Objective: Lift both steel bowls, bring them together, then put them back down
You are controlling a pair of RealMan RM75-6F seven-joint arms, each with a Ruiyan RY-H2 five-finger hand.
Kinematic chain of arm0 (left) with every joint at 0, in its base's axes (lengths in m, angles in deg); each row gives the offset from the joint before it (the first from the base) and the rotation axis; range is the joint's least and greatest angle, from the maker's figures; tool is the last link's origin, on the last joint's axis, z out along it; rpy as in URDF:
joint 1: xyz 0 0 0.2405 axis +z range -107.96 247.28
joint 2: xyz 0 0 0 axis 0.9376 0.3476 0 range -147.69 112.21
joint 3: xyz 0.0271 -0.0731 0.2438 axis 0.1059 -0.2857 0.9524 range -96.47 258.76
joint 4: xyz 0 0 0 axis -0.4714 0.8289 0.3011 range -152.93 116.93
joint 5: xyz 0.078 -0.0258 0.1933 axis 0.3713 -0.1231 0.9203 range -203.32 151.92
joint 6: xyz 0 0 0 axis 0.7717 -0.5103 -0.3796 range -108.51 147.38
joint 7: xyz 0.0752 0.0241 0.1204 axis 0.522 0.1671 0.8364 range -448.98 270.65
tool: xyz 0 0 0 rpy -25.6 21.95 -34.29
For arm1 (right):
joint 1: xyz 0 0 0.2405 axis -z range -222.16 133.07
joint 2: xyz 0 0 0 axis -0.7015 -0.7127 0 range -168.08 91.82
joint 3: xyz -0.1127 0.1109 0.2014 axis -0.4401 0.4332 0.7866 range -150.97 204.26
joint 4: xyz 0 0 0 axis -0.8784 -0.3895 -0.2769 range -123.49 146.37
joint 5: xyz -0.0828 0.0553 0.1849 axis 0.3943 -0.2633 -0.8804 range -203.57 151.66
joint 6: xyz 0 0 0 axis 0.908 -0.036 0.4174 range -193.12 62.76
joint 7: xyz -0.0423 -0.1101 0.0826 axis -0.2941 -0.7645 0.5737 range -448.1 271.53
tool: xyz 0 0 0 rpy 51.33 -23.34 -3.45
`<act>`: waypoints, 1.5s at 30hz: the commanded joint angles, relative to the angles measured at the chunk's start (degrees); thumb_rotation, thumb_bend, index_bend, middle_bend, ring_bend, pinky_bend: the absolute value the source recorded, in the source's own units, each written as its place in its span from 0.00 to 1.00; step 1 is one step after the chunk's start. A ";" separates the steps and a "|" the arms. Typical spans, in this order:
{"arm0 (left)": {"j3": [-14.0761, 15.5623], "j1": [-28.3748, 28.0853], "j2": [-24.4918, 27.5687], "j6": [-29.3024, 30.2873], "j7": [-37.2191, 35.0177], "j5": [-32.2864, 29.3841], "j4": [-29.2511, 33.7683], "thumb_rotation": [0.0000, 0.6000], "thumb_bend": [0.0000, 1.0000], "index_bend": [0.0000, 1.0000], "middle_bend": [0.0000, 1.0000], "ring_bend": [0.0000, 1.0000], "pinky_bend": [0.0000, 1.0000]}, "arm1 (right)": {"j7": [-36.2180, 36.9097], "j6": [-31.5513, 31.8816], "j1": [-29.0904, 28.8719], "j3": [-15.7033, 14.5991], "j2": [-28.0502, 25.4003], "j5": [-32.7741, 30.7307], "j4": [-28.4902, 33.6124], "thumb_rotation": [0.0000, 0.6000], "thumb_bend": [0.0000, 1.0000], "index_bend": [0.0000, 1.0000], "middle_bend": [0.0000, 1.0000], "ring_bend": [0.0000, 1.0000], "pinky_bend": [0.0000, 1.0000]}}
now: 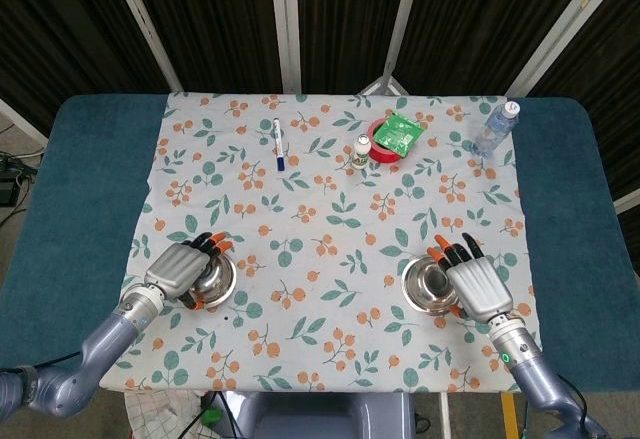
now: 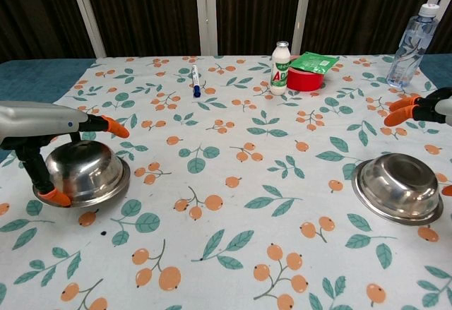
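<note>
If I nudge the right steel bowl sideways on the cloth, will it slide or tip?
The right steel bowl sits upside down on a wide rim, so it likely slides rather than tips. Its polished surface looks slippery. The floral cloth may bunch slightly.

left hand (image 1: 181, 270) palm down, low at the near-left, fingers (image 2: 113, 126) spread, thumb hanging down, nothing held | right hand (image 1: 479, 288) palm down at the near-right, fingers (image 2: 400, 113) fanned out and pointing away, empty too | both forearms come in from the near edge, angled inward
</note>
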 commanded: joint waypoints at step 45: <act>7.87 35.05 -1.28 51.97 -8.27 31.91 -10.82 1.00 0.07 0.11 0.00 0.00 0.13 | 26.13 27.68 18.61 -6.13 -2.61 17.45 -6.21 1.00 0.09 0.14 0.06 0.16 0.04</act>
